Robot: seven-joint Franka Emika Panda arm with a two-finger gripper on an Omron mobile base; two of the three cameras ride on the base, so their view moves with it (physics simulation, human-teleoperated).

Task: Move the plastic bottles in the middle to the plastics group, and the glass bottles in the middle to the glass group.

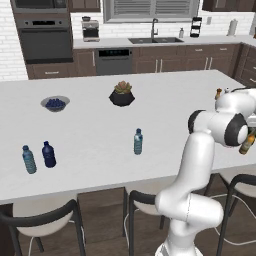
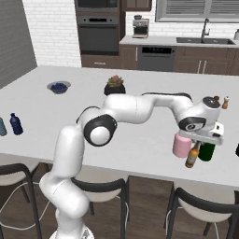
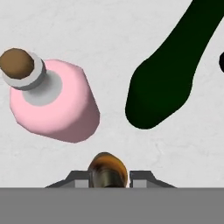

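Plastic first, far off to the left of the dark green bottle (image 2: pixel 207 151) that anchors the glass end of the white counter (image 1: pixel 95 135): a teal-blue bottle (image 1: pixel 29 159) and a dark navy bottle (image 1: pixel 48 154) stand just beside each other near the front edge, and the pale-blue water bottle (image 1: pixel 138 141) stands alone between that pair and the green one, well apart from both and not yet moved.

Closer in, the pink bottle (image 2: pixel 180 144) stands upright just left of the dark green bottle. The gripper (image 2: pixel 200 138) hangs over the gap between them, its fingers closed narrow on the neck of the amber beer bottle (image 2: pixel 192 156), which hangs with its long axis close to vertical, base down (the hand view looks straight down its top (image 3: pixel 107 168), between the two fingertips (image 3: pixel 78 180)).

What the coming move seems to turn on is this: the amber bottle lies directly below the fingers, in line with them, and in front of the green bottle's base, with the pink one near on the other side. Whether its base touches the counter I cannot tell. Probably a straight set-down, then release.
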